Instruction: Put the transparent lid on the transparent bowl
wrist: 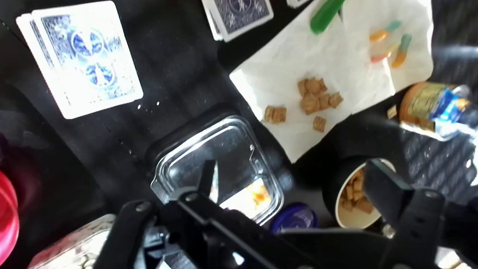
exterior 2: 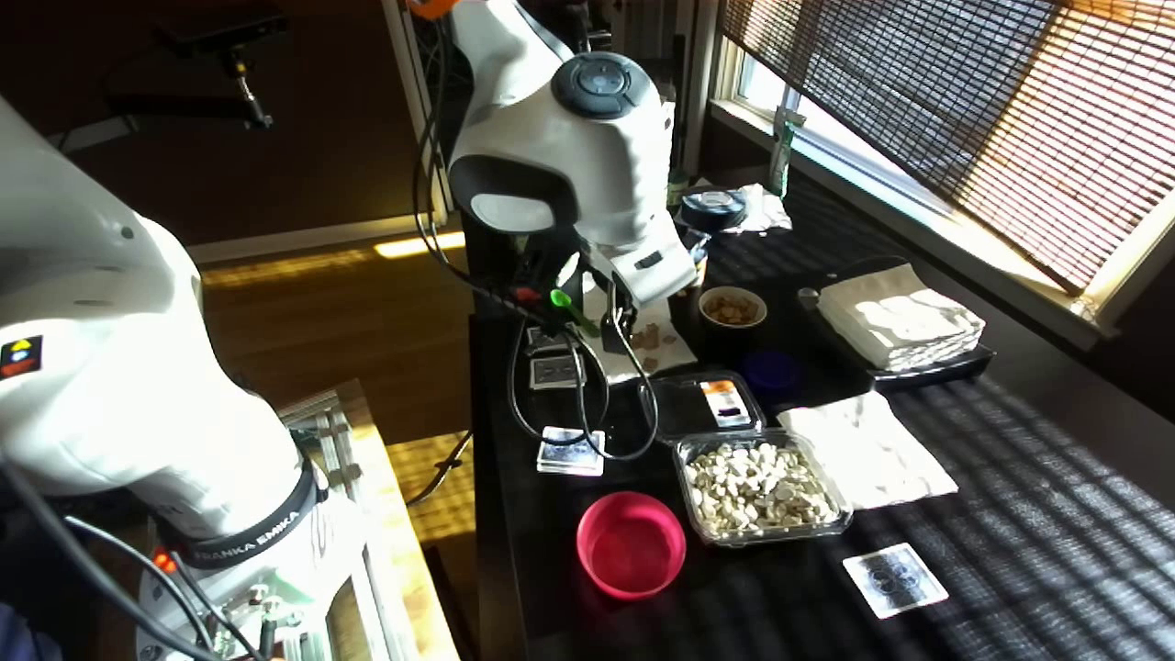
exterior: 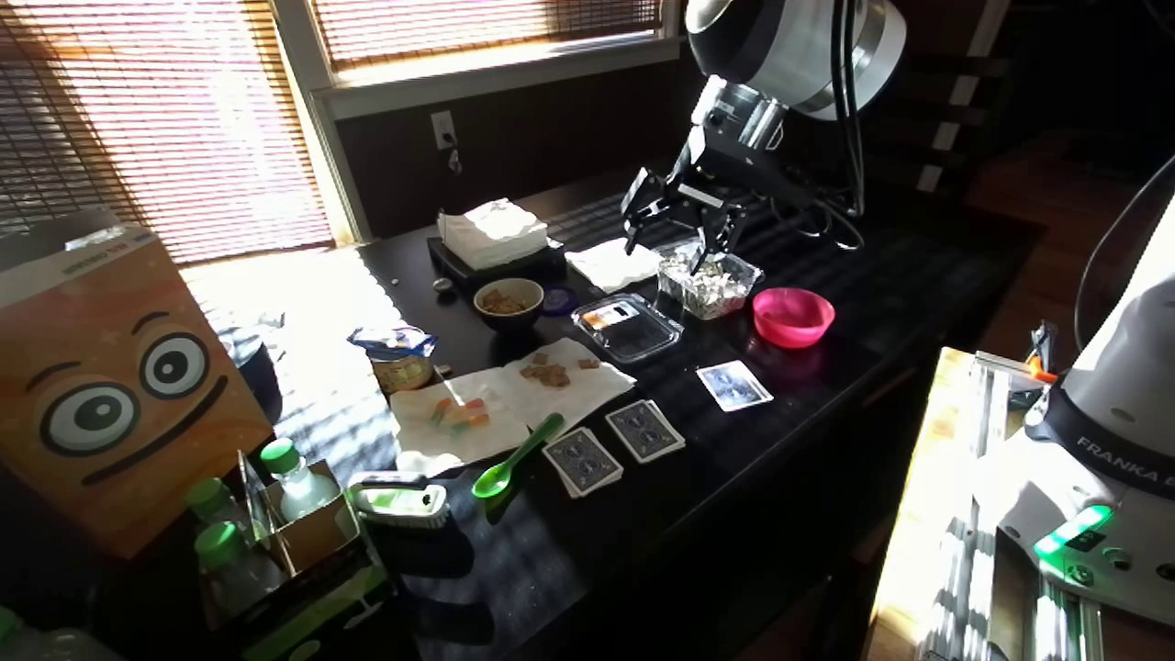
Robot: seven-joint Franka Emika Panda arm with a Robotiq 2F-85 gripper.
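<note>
The transparent lid [exterior: 633, 341] lies flat on the dark table, with a white and orange label on it. It also shows in an exterior view [exterior 2: 681, 411] and in the wrist view [wrist: 231, 147]. The transparent bowl [exterior: 677, 296] stands beside the lid, filled with whitish pieces; in an exterior view its rim [exterior 2: 766, 536] nearly touches the lid. In the wrist view only a corner of the bowl [wrist: 63, 246] shows at lower left. My gripper [wrist: 293, 173] is open and empty above the table. In the wrist view one finger overlaps the lid and the other overlaps the dark bowl.
The pink bowl [exterior: 794, 321] stands beside the transparent bowl. A dark bowl [exterior: 508, 321] of crackers and a purple lid [exterior: 560, 301] are on the lid's far side. A white napkin [exterior 2: 872, 459], card piles [exterior: 734, 386], a napkin stack [exterior: 496, 234] and a green spoon [exterior: 514, 459] lie around.
</note>
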